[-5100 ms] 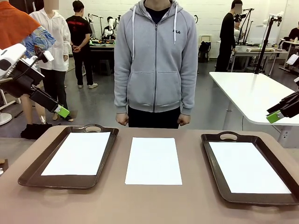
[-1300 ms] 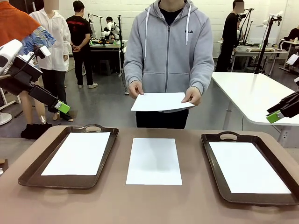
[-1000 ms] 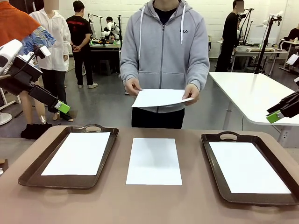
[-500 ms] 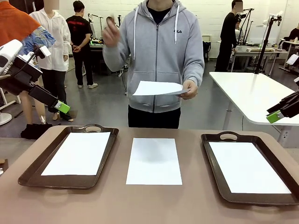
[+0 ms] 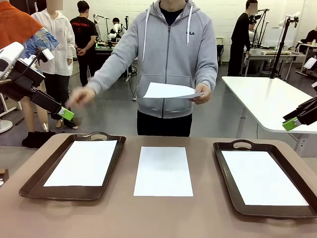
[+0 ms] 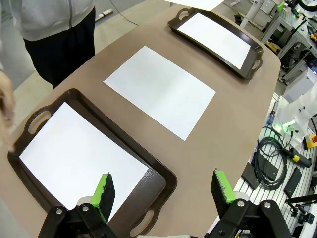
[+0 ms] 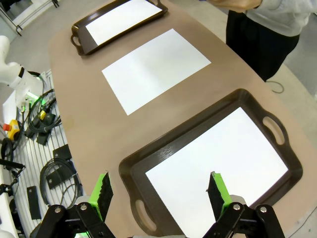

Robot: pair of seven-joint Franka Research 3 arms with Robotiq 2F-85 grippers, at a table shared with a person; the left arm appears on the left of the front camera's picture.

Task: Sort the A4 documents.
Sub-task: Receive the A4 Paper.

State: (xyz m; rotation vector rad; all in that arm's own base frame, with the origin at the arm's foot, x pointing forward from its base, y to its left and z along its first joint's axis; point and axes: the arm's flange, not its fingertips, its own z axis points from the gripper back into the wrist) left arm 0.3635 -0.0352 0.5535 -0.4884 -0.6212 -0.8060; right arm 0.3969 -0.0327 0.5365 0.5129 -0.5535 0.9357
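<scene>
The left pincer (image 6: 163, 188) hangs with its green-padded fingers spread and nothing between them. Just below it lies a dark brown tray (image 6: 156, 181) with rounded corners, a pebbled floor and loop handles, and a flat white sheet (image 6: 79, 158) inside. Beyond it a bare sheet (image 6: 161, 91) rests on the smooth tan table (image 6: 223, 134). The right pincer (image 7: 160, 191), also spread and empty, hangs over a second tray (image 7: 137, 167) holding another sheet (image 7: 218, 163). Far past both, a person's hand (image 5: 202, 94) holds a slightly curved sheet (image 5: 168, 90).

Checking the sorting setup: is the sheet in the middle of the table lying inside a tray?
No, the middle sheet lies on the bare table between the left tray and right tray.
</scene>
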